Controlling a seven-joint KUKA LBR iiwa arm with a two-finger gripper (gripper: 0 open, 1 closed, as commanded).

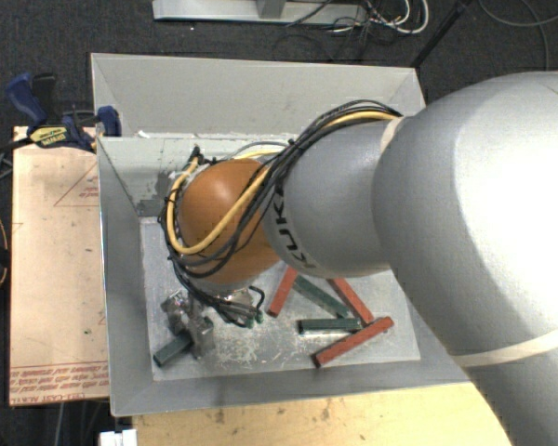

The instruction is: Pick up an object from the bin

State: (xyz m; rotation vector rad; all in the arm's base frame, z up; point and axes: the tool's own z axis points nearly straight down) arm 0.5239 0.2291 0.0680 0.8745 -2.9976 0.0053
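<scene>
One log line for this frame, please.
gripper: low, lower-left corner of bin | nearest: dark green block | elsewhere: red and green sticks heaped to its right | grasp: unconfirmed

I see dark carpet floor [56, 26] on the far side and to the left. At the top edge sits a grey metal stand [251, 6], with black and white cables [395, 3] tangled beside it. The light is even.

The big grey arm [428, 230] comes in from three o'clock and slants down toward eight o'clock. Its wrist wears a rounded orange cover [228, 221], looped with black and yellow cables [179, 242]. The metal gripper [191, 321] sticks out at the cover's seven o'clock, pointing downward.
</scene>
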